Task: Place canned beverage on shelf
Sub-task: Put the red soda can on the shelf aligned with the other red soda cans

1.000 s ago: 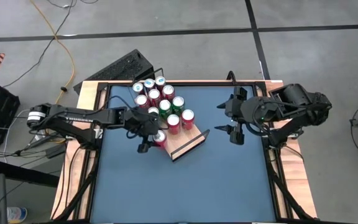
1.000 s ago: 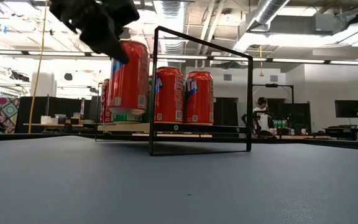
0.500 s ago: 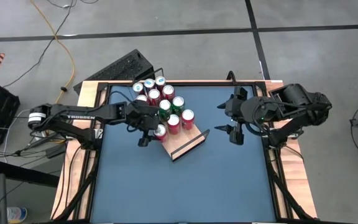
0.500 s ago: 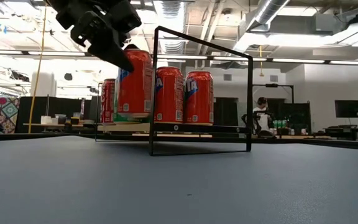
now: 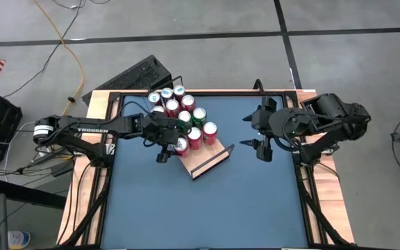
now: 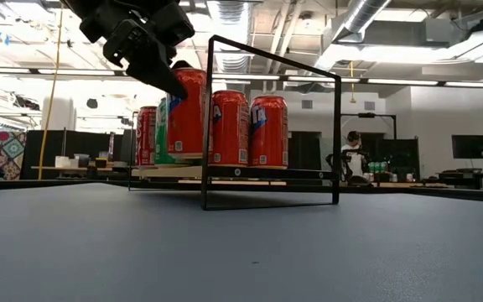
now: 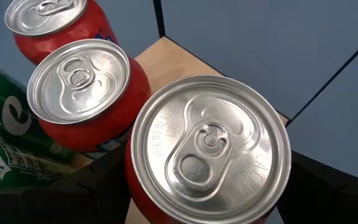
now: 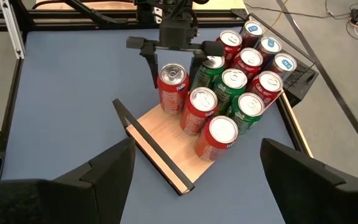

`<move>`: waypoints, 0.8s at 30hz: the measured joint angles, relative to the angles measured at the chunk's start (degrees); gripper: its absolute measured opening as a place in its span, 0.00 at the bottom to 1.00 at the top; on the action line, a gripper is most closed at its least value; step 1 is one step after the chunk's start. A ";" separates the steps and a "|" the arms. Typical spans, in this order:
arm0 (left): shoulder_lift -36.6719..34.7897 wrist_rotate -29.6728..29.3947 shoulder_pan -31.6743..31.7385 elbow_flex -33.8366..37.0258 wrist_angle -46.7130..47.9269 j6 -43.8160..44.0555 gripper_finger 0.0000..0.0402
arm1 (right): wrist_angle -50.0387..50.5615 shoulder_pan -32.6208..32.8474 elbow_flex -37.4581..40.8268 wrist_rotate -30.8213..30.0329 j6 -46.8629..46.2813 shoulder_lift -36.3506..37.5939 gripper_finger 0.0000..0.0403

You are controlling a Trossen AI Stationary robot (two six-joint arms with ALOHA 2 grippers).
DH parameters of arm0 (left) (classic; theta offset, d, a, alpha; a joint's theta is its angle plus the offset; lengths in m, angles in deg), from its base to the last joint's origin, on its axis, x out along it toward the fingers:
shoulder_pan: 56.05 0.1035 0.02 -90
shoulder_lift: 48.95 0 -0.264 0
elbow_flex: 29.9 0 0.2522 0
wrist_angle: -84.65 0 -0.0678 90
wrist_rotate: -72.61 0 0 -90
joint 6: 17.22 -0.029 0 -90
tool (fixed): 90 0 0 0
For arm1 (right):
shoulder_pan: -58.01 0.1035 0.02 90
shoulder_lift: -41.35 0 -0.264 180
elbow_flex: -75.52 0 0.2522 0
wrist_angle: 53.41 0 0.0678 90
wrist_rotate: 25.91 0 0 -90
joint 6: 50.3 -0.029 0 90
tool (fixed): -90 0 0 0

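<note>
A red can (image 5: 180, 144) stands upright at the near-left corner of the shelf (image 5: 215, 150), a light-wood board with a black rail (image 5: 211, 162) at its end. My left gripper (image 5: 174, 146) is shut on this can. Several more red and green cans (image 5: 182, 111) stand in rows on the board beside and behind it. From the wrist, the held can's top (image 7: 210, 146) fills the view, next to two red cans (image 7: 79, 81). My right gripper (image 5: 253, 136) hangs open above the table's right part, holding nothing. My left gripper pinches the red can's wall near the top (image 6: 177, 84) between its two fingers, one on each side. The fingers (image 8: 151, 65) come slanting down from the table's left. The can is upright, its base (image 8: 170, 111) at the board's corner; whether it rests there, I cannot tell.
A black wedge-shaped box lies beyond the table's far-left corner. A black frame (image 5: 110, 208) runs around the blue mat (image 5: 207, 208), whose near half is open. A person (image 6: 355, 155) sits far off in the room behind.
My left gripper has carried the red can toward the table's far edge and a little down. The can now sits close beside the other red cans at the board's corner. It has stayed upright and the gripper has kept its hold.
</note>
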 joint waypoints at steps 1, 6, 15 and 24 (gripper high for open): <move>0.02 -0.02 0.00 0.00 0.22 -0.02 0.72 | 0.00 -0.03 0.00 0.00 -0.04 0.00 0.82; 0.04 -0.69 -0.19 0.02 0.61 -0.18 0.73 | -0.01 -0.16 0.00 0.00 -0.14 0.00 0.82; 0.13 -2.16 -0.15 0.13 0.86 0.11 0.87 | 0.06 -2.11 0.00 0.02 -0.64 0.00 0.82; 0.13 -4.37 -0.20 -0.65 1.30 1.08 0.87 | 0.07 -3.04 0.00 0.17 0.40 0.00 0.82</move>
